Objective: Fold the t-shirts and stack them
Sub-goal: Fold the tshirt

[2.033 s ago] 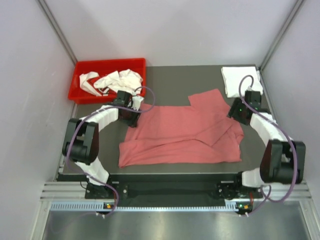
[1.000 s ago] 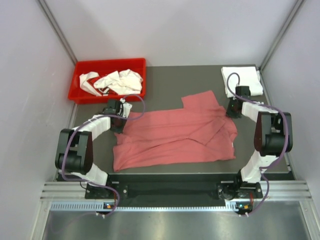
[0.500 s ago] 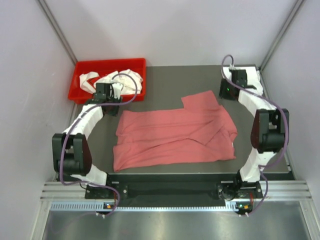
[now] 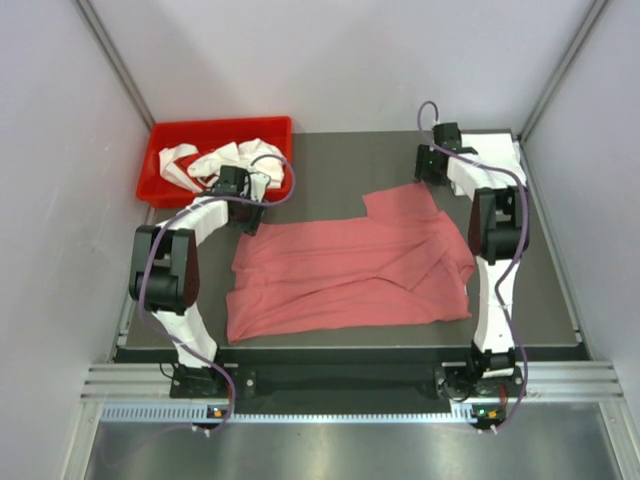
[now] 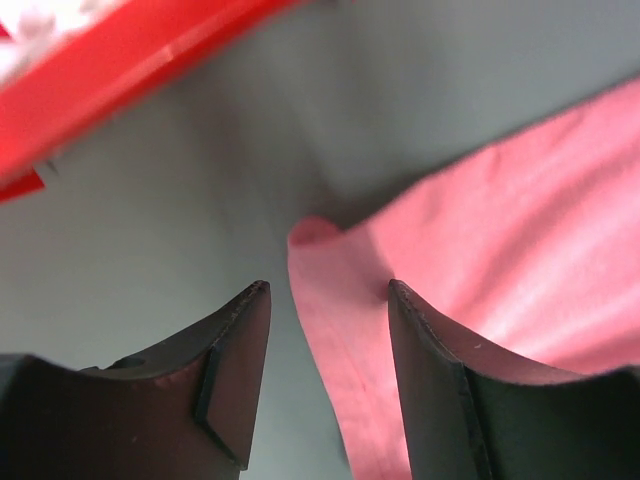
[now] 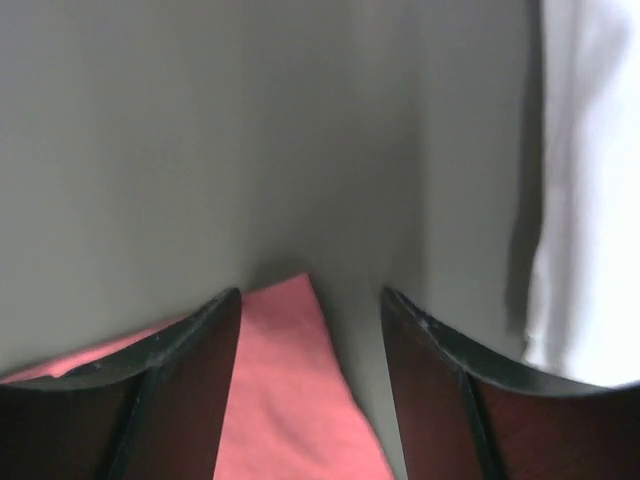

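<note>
Pink t-shirt corners (rest cropped) lie between part-open left fingers and right fingers.

Even, soft overhead light; both wrist views v. blurry close-up.

Pink t-shirt, red bin

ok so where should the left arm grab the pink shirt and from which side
Take the pink shirt at its far left corner, coming down from above. That corner seems to lift slightly off the table, with bare surface on two sides, and the left gripper's open fingers sit either side of it.
</note>
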You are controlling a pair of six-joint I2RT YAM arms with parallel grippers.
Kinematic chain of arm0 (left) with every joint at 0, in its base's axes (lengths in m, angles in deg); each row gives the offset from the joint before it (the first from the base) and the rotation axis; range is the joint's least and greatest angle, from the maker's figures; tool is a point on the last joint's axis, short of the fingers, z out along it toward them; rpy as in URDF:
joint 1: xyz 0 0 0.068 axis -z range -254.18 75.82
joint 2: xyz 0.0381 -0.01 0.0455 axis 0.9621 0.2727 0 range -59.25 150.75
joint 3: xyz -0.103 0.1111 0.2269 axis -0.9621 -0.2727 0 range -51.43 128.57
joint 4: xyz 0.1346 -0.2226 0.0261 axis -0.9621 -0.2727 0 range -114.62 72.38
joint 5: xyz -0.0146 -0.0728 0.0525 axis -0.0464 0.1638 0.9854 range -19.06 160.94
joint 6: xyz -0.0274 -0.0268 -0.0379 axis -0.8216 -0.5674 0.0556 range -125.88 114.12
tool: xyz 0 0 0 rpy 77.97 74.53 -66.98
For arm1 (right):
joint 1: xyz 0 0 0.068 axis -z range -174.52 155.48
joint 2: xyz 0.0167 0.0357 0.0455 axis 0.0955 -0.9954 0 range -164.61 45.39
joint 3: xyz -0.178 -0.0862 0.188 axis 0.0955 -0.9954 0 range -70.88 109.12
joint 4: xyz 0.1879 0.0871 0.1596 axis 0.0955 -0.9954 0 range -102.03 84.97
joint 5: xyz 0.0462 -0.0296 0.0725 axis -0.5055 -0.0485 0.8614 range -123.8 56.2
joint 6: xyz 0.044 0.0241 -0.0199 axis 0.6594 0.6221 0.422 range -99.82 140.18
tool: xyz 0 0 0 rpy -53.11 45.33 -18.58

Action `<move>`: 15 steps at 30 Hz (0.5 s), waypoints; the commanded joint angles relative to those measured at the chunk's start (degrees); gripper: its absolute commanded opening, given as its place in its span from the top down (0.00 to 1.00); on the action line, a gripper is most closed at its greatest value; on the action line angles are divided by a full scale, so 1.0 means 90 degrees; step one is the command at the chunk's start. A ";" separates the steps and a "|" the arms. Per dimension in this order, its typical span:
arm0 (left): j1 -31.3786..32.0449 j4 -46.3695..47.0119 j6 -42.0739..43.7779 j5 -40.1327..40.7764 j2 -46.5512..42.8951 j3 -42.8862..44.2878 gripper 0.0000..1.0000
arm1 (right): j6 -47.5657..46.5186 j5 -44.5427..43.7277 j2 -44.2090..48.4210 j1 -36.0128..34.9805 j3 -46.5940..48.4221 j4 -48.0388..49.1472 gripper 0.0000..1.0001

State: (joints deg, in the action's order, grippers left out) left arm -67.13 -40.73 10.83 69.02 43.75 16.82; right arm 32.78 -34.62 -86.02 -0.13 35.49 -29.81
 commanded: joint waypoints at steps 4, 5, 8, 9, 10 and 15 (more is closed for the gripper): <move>-0.0021 0.0585 0.0019 0.0095 0.0323 0.0288 0.46 | -0.0091 -0.0358 -0.0496 -0.0285 0.0857 -0.0733 0.49; -0.0021 0.0624 0.0009 0.0086 0.0352 0.0278 0.47 | -0.0082 -0.0339 -0.0477 -0.0295 0.0848 -0.0743 0.50; -0.0021 0.0752 -0.0001 0.0095 0.0479 0.0239 0.52 | -0.0072 -0.0144 -0.0301 -0.0305 0.0555 -0.0549 0.71; -0.0021 0.0800 0.0009 0.0066 0.0518 0.0229 0.54 | -0.0072 -0.0027 -0.0185 -0.0295 0.0410 -0.0500 0.82; -0.0021 0.0839 -0.0011 0.0066 0.0518 0.0200 0.56 | -0.0091 0.0042 -0.0135 -0.0295 0.0340 -0.0461 0.87; -0.0021 0.0986 -0.0040 -0.0168 0.0285 0.0073 1.00 | -0.0091 0.0052 0.0449 -0.0276 0.0018 -0.0177 1.00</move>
State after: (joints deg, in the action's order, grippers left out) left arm -67.11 -35.42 10.40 68.81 48.12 17.78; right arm 32.19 -34.97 -87.97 -2.34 37.30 -31.84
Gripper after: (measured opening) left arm 0.070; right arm 0.013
